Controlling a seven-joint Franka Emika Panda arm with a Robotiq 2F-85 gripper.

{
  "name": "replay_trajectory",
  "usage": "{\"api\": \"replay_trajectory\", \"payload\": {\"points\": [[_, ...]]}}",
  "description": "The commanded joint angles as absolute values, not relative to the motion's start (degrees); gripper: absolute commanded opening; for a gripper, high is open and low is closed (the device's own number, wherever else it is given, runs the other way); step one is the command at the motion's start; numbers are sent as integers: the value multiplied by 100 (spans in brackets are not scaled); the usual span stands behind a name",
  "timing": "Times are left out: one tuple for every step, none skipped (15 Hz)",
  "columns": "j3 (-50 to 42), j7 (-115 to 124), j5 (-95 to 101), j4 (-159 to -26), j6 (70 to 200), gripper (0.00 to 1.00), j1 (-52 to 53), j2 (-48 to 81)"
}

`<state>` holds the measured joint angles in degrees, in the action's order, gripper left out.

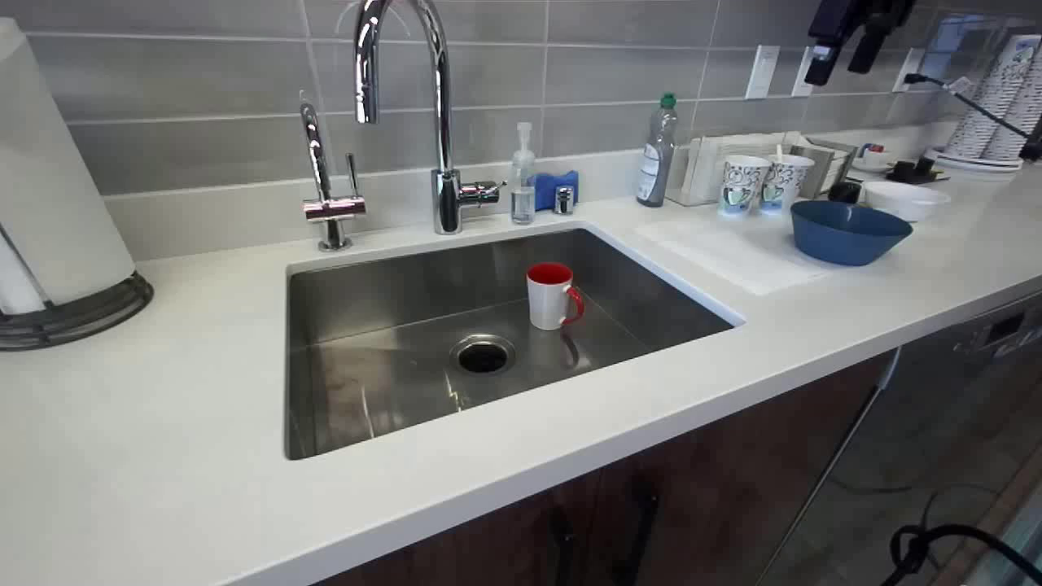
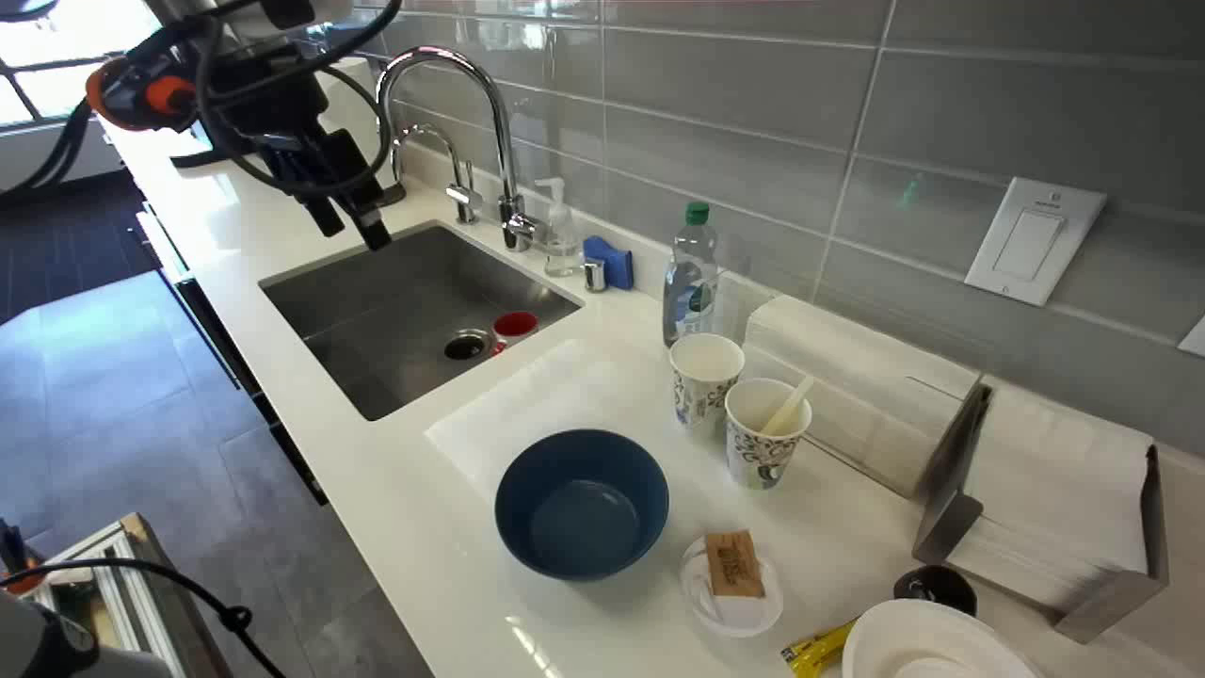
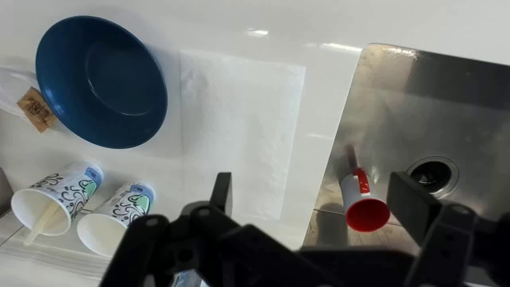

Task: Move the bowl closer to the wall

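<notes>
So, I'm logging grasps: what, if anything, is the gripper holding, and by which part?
Nothing: the gripper is open, and the blue bowl rests on the white countertop, apart from it.

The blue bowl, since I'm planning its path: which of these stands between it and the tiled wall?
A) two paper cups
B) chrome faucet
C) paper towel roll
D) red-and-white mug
A: in an exterior view, a paper cup and a second cup holding a pale stick stand between the blue bowl and the tiled wall.

A kitchen: below the pincer [image 2: 353, 229] lie a stainless-steel sink [image 2: 395, 311] and a white countertop [image 2: 452, 584] bearing a dish-soap bottle [image 2: 690, 282] and paper cups [image 2: 701, 391].
</notes>
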<state>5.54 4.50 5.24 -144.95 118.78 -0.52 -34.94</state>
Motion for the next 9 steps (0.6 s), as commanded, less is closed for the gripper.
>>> {"api": "replay_trajectory", "payload": {"points": [[507, 478, 555, -14480, 11858, 100, 4, -3489], [507, 478, 555, -14481, 11858, 100, 4, -3489], [507, 478, 555, -14481, 11858, 100, 4, -3489], [561, 707, 584, -14447, 11966, 100, -83, -3400], [566, 893, 601, -14382, 11985, 100, -179, -3236], [593, 1162, 720, -14439, 12154, 100, -330, -3110], [588, 1355, 798, -14475, 12209, 100, -446, -2984], [574, 1556, 873, -14520, 12344, 100, -564, -2864], [569, 1778, 1009, -14620, 12637, 100, -715, -2731]]}}
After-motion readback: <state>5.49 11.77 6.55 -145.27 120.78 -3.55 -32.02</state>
